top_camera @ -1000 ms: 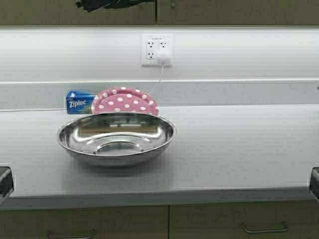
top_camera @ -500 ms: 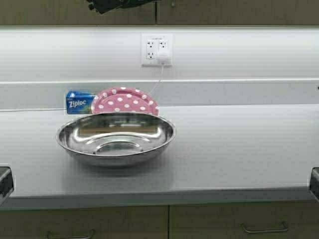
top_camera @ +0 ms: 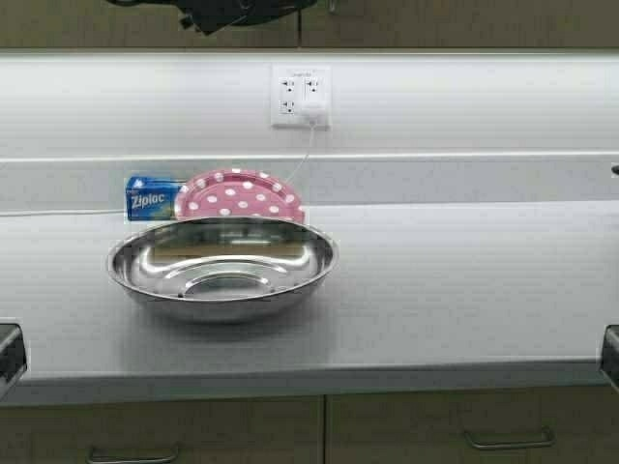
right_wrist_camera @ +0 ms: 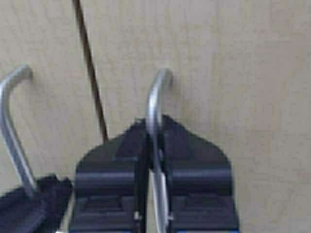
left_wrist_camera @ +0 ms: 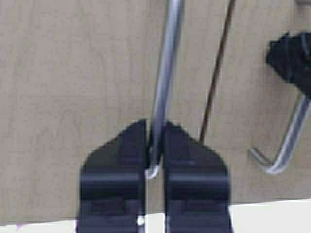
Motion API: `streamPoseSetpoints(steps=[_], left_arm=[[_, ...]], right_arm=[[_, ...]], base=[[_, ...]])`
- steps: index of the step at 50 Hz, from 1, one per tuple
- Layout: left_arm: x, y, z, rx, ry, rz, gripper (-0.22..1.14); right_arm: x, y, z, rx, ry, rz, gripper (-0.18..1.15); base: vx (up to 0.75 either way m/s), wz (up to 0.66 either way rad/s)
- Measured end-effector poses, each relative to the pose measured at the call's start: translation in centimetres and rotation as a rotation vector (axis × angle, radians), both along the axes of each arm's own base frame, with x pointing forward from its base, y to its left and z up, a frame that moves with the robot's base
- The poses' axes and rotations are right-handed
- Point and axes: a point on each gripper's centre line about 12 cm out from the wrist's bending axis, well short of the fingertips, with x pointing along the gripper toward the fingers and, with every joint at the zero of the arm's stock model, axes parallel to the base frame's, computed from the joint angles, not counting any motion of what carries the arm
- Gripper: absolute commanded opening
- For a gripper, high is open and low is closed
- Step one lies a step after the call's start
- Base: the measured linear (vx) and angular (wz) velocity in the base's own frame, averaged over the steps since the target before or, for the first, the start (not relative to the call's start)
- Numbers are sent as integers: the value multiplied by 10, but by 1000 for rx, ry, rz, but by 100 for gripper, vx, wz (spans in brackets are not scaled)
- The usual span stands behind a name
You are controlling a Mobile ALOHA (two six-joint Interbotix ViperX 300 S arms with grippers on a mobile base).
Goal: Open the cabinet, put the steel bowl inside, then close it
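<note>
The steel bowl [top_camera: 222, 269] sits empty on the grey counter [top_camera: 455, 290], left of centre. Above it, the cabinet [top_camera: 435, 24] fills the top edge of the high view, and its two tan doors meet at a dark seam [left_wrist_camera: 217, 82]. My left gripper [left_wrist_camera: 154, 133] is shut on the lower end of the left door's metal bar handle [left_wrist_camera: 167, 73]. It shows in the high view as a dark shape [top_camera: 232, 12]. My right gripper [right_wrist_camera: 154, 128] is shut on the right door's handle [right_wrist_camera: 155, 97]. Each wrist view shows the other gripper on the neighbouring handle.
A pink white-dotted plate [top_camera: 239, 196] leans against the back wall right behind the bowl, next to a blue Ziploc box [top_camera: 150, 198]. A wall outlet [top_camera: 301, 95] with a plug and cord is above them. Drawers with bar handles [top_camera: 508, 440] run under the counter edge.
The whole scene has shifted a few pixels left in the high view, so the robot has moved slightly. The dark left arm at the top edge has moved right.
</note>
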Motion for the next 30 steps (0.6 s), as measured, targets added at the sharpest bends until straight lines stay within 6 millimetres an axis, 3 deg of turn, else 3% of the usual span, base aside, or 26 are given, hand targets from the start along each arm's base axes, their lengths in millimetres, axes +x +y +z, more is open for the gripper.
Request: streamPoseSetpoints(steps=[4, 30], left_arm=[[-9, 3, 2, 7, 9, -9, 5], [-67, 25, 27, 128, 121, -182, 3]], right_arm=[[-8, -3, 2, -6, 2, 6, 11], [-87, -44, 15, -80, 99, 108, 8]], base=[[1, 1], [-1, 0]])
